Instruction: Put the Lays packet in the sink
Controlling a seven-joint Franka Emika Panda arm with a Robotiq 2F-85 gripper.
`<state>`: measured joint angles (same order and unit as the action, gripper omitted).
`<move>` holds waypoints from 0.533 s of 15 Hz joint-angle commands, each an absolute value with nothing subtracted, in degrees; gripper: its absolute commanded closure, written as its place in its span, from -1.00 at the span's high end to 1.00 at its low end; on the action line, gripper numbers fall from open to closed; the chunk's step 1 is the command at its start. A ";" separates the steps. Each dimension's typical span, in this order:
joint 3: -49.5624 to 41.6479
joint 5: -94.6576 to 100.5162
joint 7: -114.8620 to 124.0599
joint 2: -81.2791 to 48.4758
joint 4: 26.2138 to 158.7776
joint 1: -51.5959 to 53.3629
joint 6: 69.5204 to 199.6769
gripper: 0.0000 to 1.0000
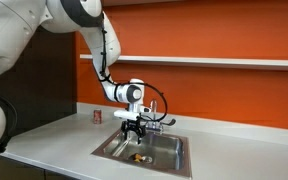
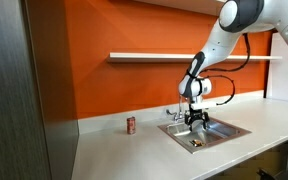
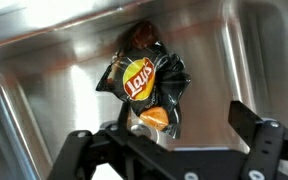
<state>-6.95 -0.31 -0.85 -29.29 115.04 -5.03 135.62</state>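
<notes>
Hovers above sink [image 1: 170, 151] with gripper [image 1: 134, 130] released, spread wide, directly over crumpled Lays packet [image 3: 144, 85] lying on sink floor.

a pale countertop [image 1: 54, 148] bears a red can [image 1: 97, 116] standing near the sink [image 1: 170, 152].

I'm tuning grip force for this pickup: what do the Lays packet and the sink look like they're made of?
The Lays packet seems to be thin plastic film, glossy black: it is crumpled, with sharp highlights. The sink looks like brushed stainless steel: grey, with streaky reflections on its walls.
</notes>
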 commanded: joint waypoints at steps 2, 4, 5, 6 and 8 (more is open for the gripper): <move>-5.60 -0.20 -5.06 -20.47 121.76 -6.33 132.44 1.00; -5.78 -0.09 -5.23 -16.47 126.08 -6.04 132.41 1.00; -5.90 0.04 -4.94 -14.37 128.18 -5.80 132.20 1.00; -5.99 0.21 -4.86 -12.11 130.47 -5.66 131.90 1.00; -6.23 0.87 -4.29 -7.55 134.67 -5.32 131.09 1.00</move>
<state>-6.64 -0.14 -3.60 -16.26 127.25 -5.03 133.21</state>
